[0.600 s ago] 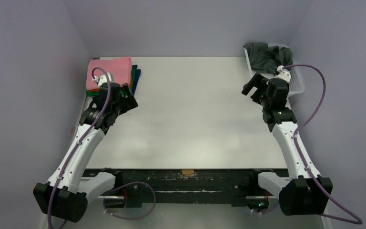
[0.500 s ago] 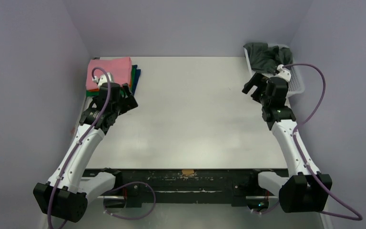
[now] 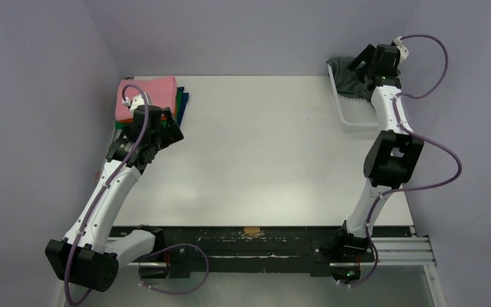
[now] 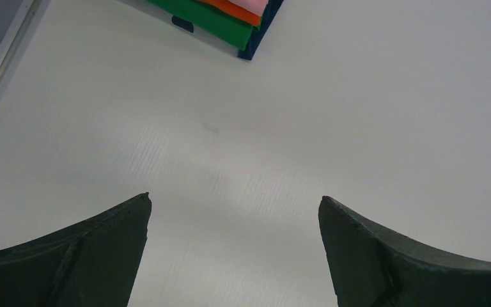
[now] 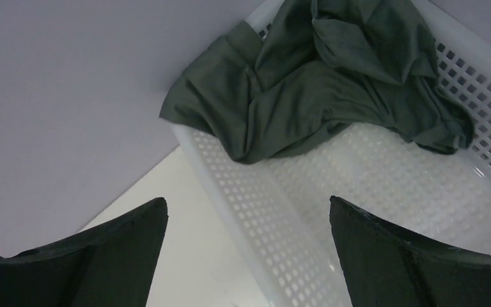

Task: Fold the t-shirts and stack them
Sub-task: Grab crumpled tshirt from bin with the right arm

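The grey shirt (image 5: pixel 332 77) lies all crumpled in the white basket (image 5: pixel 383 185). It fills the far end of the basket, and one part hangs over the rim. The basket sits in the far right corner of the table (image 3: pixel 262 147), close to the wall (image 5: pixel 70 96).

The right gripper (image 5: pixel 246 201) hangs above the basket, pointing at the grey shirt. Its two fingers are spread wide and hold nothing. It is near the shirt but not touching it. In the top view the right gripper (image 3: pixel 362 62) is dark against the dark shirt, so it is hard to make out there.

The other shirts are folded in a neat pile in the far left corner of the table. The pink shirt (image 3: pixel 147 93) is on top. Under it are the orange shirt (image 4: pixel 236 7), then the green shirt (image 4: pixel 211 16), and the dark blue shirt (image 4: pixel 252 48) looks to be at the bottom.

The left gripper (image 4: pixel 234 198) is over the bare table, just beside the pile. Its fingers are spread wide too, with nothing between them.
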You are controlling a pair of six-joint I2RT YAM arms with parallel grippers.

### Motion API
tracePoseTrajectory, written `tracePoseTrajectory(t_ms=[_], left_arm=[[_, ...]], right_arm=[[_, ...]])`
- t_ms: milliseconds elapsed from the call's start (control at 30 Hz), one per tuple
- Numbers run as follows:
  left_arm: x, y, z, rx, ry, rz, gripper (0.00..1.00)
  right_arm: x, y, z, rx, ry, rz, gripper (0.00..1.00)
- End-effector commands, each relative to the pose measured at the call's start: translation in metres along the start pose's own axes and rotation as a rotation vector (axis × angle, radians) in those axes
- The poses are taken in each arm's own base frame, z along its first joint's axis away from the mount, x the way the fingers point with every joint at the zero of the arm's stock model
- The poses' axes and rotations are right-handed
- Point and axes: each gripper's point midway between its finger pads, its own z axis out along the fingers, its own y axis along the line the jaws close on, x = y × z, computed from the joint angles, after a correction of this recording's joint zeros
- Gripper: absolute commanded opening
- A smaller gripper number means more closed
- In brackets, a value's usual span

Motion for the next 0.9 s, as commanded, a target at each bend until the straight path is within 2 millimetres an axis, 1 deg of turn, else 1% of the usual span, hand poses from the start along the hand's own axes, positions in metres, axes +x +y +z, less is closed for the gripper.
tracePoseTrajectory(t_ms=[0, 67, 167, 233, 267, 333, 433, 500, 533, 633, 667, 700, 733, 800, 867], left_arm=[[-0.019, 0.0, -0.008, -0.02, -0.041, -0.029, 1.0], [-0.02, 0.0, -0.008, -0.025, -0.037, -0.024, 1.0], [-0.021, -0.002, -0.006, -0.031, -0.02, -0.016, 1.0], [-0.021, -0.004, -0.005, -0.033, -0.01, -0.012, 1.0], [-0.02, -0.005, -0.003, -0.032, -0.003, -0.011, 1.0], [-0.019, -0.008, 0.0, -0.026, 0.007, -0.008, 1.0], [-0.018, -0.012, 0.004, -0.021, 0.024, -0.003, 1.0], [-0.019, -0.013, 0.006, -0.027, 0.034, 0.005, 1.0], [-0.019, -0.013, 0.007, -0.034, 0.039, 0.007, 1.0], [-0.018, -0.012, 0.01, -0.05, 0.051, 0.011, 1.0], [-0.018, -0.012, 0.01, -0.05, 0.052, 0.011, 1.0], [-0.018, -0.012, 0.009, -0.05, 0.054, 0.009, 1.0], [-0.019, -0.012, 0.008, -0.05, 0.052, 0.009, 1.0], [-0.021, -0.011, 0.004, -0.048, 0.042, 0.005, 1.0], [-0.023, -0.01, 0.002, -0.045, 0.031, -0.001, 1.0]], right_arm=[[0.01, -0.006, 0.065, -0.01, 0.073, 0.098, 0.95], [0.013, -0.011, 0.095, -0.001, 0.053, 0.127, 0.95], [0.019, -0.017, 0.135, -0.004, 0.009, 0.166, 0.94], [0.025, -0.017, 0.159, -0.025, -0.022, 0.195, 0.94], [0.027, -0.015, 0.168, -0.043, -0.036, 0.212, 0.94], [0.039, -0.013, 0.193, -0.074, -0.046, 0.263, 0.94], [0.049, -0.01, 0.217, -0.124, -0.081, 0.337, 0.92], [0.058, -0.004, 0.227, -0.18, -0.084, 0.395, 0.88], [0.064, -0.001, 0.231, -0.204, -0.07, 0.426, 0.87], [0.08, -0.004, 0.24, -0.209, -0.07, 0.481, 0.83], [0.081, -0.005, 0.242, -0.212, -0.079, 0.493, 0.78], [0.08, -0.005, 0.243, -0.216, -0.084, 0.504, 0.72], [0.078, -0.004, 0.243, -0.224, -0.091, 0.506, 0.62], [0.068, 0.005, 0.238, -0.26, -0.109, 0.496, 0.39], [0.053, 0.012, 0.227, -0.283, -0.132, 0.474, 0.22]])
